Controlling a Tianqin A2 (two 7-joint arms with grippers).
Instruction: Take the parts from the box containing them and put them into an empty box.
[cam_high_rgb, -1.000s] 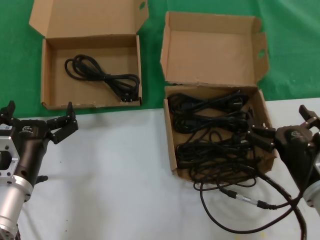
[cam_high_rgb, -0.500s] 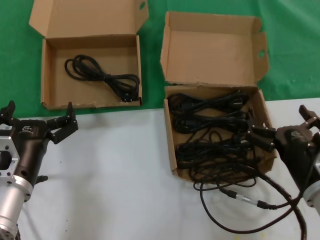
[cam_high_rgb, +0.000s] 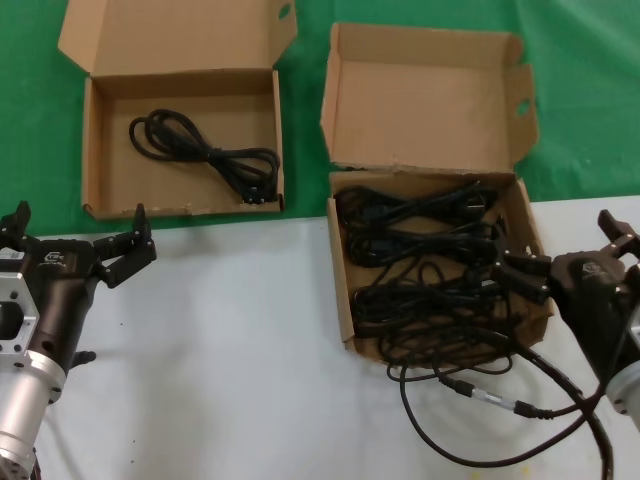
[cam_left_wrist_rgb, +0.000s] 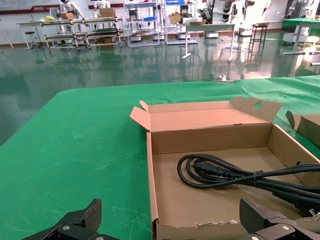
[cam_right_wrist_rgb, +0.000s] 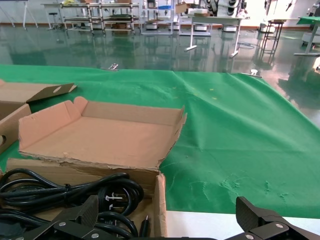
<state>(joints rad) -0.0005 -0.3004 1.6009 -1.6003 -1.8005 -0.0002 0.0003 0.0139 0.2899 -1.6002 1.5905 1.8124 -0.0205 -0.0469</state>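
Note:
The box containing the parts (cam_high_rgb: 430, 100) stands at the right, its lid folded back, full of tangled black cables (cam_high_rgb: 430, 260). One cable spills over its front wall onto the table and ends in a metal tip (cam_high_rgb: 500, 400). The other box (cam_high_rgb: 130, 185), with a flat lid, holds one coiled cable (cam_high_rgb: 200, 150). My left gripper (cam_high_rgb: 80, 220) hovers open in front of that box's near wall (cam_left_wrist_rgb: 210, 231), and its coil (cam_left_wrist_rgb: 235, 175) lies beyond. My right gripper (cam_high_rgb: 560, 245) is open at the full box's right front corner (cam_right_wrist_rgb: 159, 205), beside plug ends (cam_right_wrist_rgb: 110, 197).
Both boxes rest at the edge of a green cloth (cam_high_rgb: 590, 100), which meets the white table top (cam_high_rgb: 230, 350) in front. The spilled cable loops (cam_high_rgb: 500, 440) lie on the white surface close to my right arm. The other box's lid (cam_right_wrist_rgb: 30, 90) shows to the left of the full box.

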